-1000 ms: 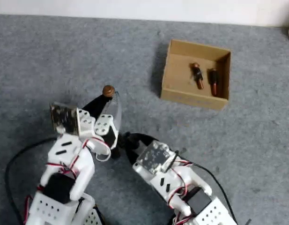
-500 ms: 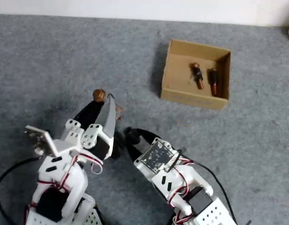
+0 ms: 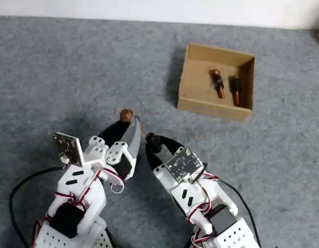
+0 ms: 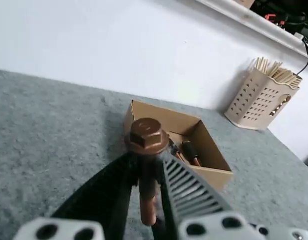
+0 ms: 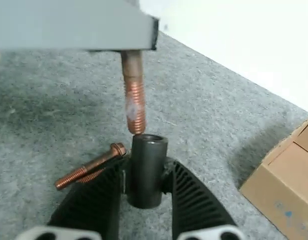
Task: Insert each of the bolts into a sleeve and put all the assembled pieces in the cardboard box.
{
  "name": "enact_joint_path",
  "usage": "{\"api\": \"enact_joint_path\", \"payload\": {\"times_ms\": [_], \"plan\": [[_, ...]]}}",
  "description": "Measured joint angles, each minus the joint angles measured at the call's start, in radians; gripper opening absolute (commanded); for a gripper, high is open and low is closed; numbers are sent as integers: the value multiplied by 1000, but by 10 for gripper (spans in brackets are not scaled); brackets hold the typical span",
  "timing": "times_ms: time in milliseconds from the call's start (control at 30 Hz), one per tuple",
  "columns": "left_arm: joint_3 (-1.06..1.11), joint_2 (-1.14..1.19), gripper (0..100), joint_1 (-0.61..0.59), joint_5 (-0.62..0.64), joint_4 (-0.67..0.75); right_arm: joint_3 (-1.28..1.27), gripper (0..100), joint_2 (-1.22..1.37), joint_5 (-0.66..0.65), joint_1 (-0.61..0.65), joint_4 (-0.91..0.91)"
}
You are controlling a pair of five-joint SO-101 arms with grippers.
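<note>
Grey felt covers the bench (image 3: pixel 56 62), with a white wall behind. Toward the near edge, left of centre, the left gripper (image 3: pixel 126 126) is clamped on the shank of a copper bolt (image 3: pixel 126 114), held upright, head up. Its threaded tip hangs just above the open mouth of a dark sleeve (image 5: pixel 146 167). The right gripper (image 5: pixel 145 170), just beside the left, is closed on that sleeve, also upright. A loose bolt (image 5: pixel 91 167) lies flat on the felt beside the sleeve. Toward the far right corner stands the cardboard box (image 3: pixel 211 106), holding two assembled pieces (image 3: pixel 217 83) side by side.
</note>
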State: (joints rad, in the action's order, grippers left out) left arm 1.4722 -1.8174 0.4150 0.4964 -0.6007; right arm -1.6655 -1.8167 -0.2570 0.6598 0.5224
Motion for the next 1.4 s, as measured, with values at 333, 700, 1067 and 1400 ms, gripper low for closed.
{"api": "enact_joint_path", "payload": {"times_ms": [333, 700, 1067, 1400], "plan": [[5, -2, 6, 14, 0, 34, 0, 5, 0, 0, -2, 0], [12, 2, 6, 64, 0, 38, 0, 5, -2, 2, 23, -2], [80, -9, 6, 87, 37, 49, 0, 5, 2, 0, -29, 2], [94, -9, 6, 87, 40, 49, 0, 5, 2, 0, -29, 2]]}}
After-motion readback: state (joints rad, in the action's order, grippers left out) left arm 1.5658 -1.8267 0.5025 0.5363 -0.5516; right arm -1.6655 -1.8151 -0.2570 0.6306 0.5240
